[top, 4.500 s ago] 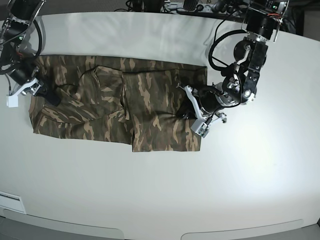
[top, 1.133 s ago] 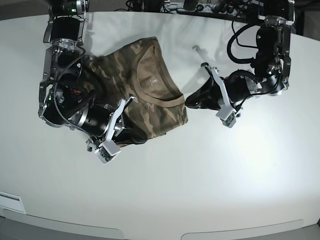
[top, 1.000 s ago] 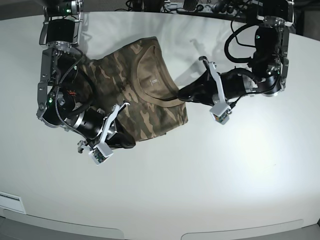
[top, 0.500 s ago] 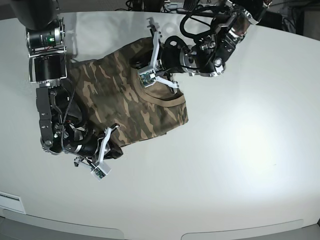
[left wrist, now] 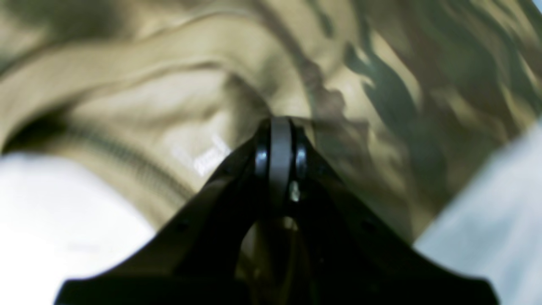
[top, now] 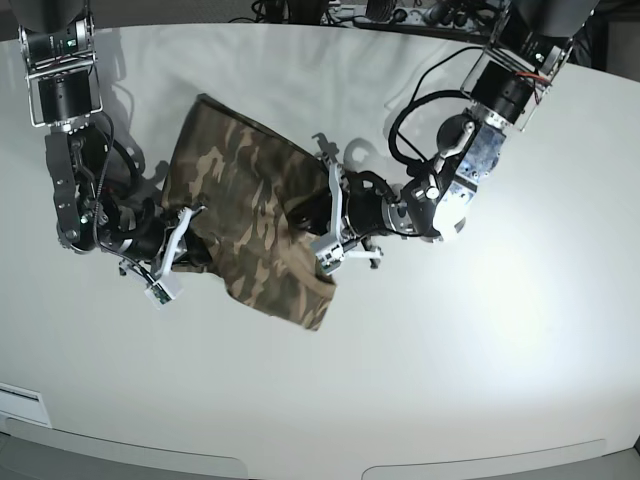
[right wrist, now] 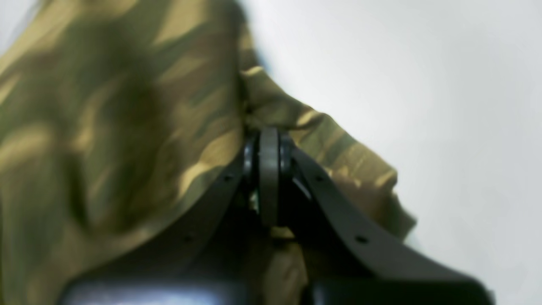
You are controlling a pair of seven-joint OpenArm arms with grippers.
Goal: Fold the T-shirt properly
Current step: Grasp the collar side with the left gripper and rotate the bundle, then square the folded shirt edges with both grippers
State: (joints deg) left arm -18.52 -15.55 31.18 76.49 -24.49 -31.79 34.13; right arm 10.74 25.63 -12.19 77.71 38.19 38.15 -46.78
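Note:
The camouflage T-shirt (top: 245, 195) lies as a folded, slanted bundle at the table's centre left. My left gripper (top: 305, 212) comes in from the right at the bundle's right edge. In the left wrist view it (left wrist: 280, 127) is shut on cloth beside the tan ribbed collar (left wrist: 127, 63). My right gripper (top: 200, 255) is at the bundle's lower left edge. In the right wrist view it (right wrist: 269, 140) is shut on a camouflage edge of the T-shirt (right wrist: 106, 106). The collar shows in part in the base view.
The white table (top: 480, 350) extends bare to the right and toward the front edge. Cables and equipment (top: 380, 12) lie along the back edge. Both arms reach over the shirt from opposite sides.
My left gripper has swung down and slightly right with the collar end, turning the shirt over so the collar shows only in part. My right gripper has moved down and across and shut on the shirt's edge.

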